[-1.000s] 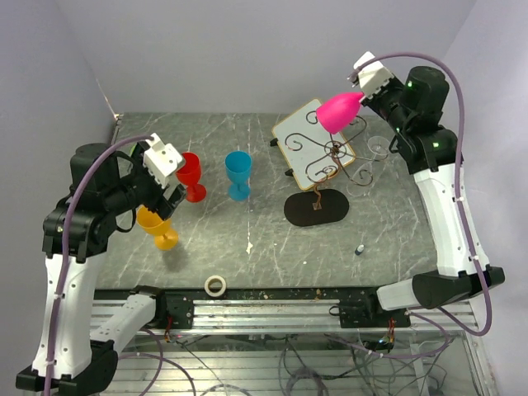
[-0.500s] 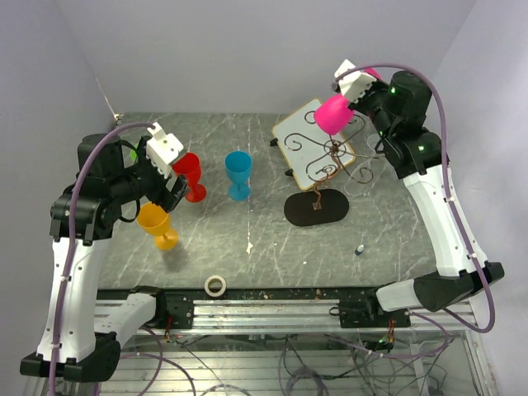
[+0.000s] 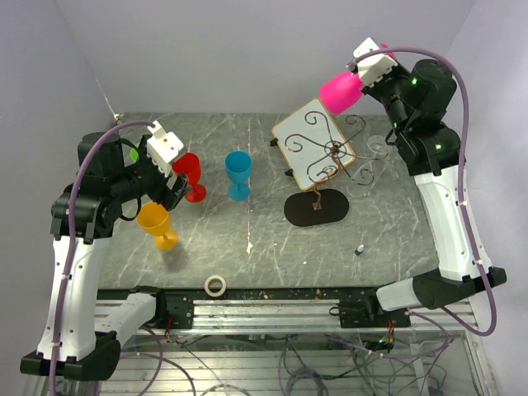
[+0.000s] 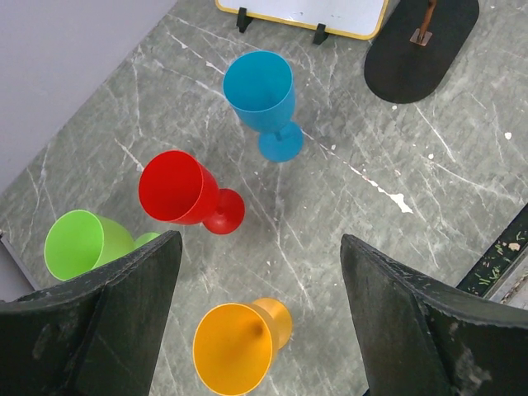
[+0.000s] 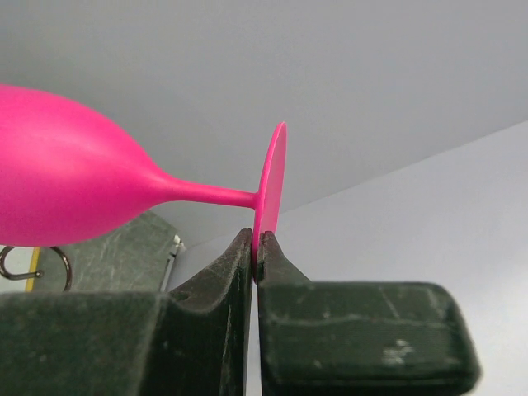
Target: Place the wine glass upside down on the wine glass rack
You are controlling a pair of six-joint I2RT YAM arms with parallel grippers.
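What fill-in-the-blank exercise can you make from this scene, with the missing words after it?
1. The right gripper is shut on the foot of the ____ wine glass.
2. The jaws of the left gripper are ____.
3. Among those standing on the table, the ____ glass is nearest the wine glass rack.

Missing words: pink; open; clear.

Top external: fixed high behind both arm bases, looking down and forward over the whole table [image 3: 247,239]. Left wrist: well above the tabletop, facing steeply down between the left fingers [image 4: 124,322]; shares with top the blue glass [image 4: 260,91], red glass [image 4: 177,188], orange glass [image 4: 235,351] and rack base [image 4: 421,49]. Right wrist: near-horizontal along the right fingers [image 5: 206,289], very close on the pink wine glass [image 5: 74,190], wall [image 5: 371,82] behind; shares that glass with top.
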